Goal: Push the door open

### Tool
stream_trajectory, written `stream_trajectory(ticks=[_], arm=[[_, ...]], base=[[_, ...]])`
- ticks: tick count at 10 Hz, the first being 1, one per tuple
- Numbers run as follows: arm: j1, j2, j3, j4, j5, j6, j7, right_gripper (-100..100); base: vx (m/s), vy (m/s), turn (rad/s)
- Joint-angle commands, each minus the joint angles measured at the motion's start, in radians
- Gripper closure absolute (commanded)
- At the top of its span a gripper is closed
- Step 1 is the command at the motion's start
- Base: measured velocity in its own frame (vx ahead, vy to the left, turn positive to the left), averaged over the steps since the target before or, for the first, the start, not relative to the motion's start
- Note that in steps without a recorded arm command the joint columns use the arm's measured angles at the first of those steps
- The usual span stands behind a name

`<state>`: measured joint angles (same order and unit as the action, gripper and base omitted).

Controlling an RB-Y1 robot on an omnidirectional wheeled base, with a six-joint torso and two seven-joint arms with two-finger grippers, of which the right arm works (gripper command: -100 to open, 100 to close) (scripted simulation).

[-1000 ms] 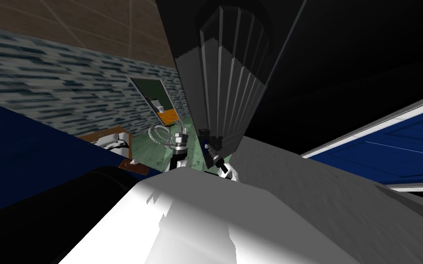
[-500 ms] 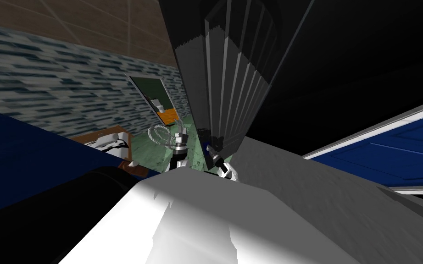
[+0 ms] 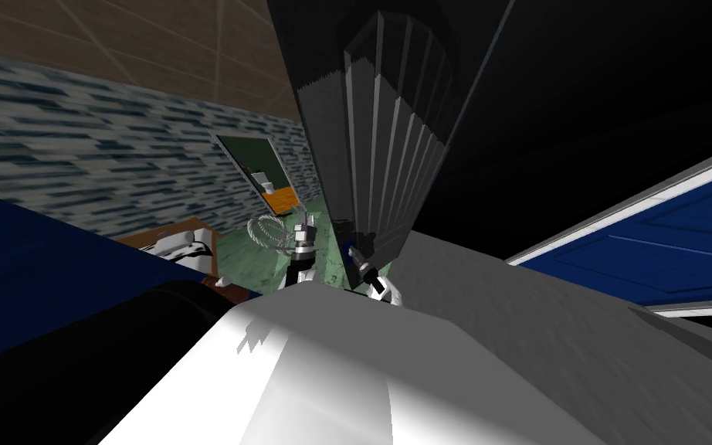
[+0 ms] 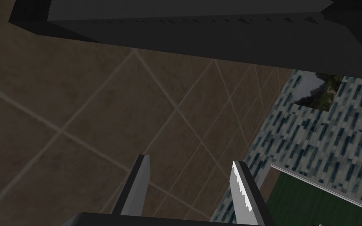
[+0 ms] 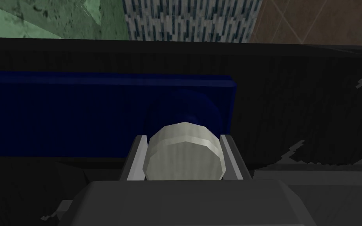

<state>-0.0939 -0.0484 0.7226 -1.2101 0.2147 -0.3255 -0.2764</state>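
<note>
Our right gripper (image 5: 182, 138) is clenched on the pale round knob (image 5: 184, 157) of the dark grey door (image 5: 78, 113), which stands directly in front of it. The left gripper (image 4: 190, 161) is released, holding nothing, near the right one. If we push straight while the door swings in an arc, we think the fingers (image 5: 231, 157) can slide off the round knob, and the door would stop only partly open.

The scene is dim. In the head view the wide lens splays the tiled wall (image 3: 76, 147) and the dark grey door (image 3: 381, 154) toward the corners, and a black area (image 3: 617, 93) lies at the far right. A jagged-edged shadow crosses the door. In the right wrist view the pale knob (image 5: 184, 153) catches the most light, while the blue panel (image 5: 97, 113) behind it sits in deep shade.
</note>
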Motion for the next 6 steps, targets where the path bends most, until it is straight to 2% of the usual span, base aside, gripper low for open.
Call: stream_trajectory(ticks=[1,6], arm=[[0.004,-0.009,-0.01,-0.014,0.009,0.006,-0.005,100],[0.048,-0.027,-0.034,-0.048,0.049,0.012,-0.017,100]], base=[[0.093,0.187,-0.128],[0.118,0.181,-0.14]])
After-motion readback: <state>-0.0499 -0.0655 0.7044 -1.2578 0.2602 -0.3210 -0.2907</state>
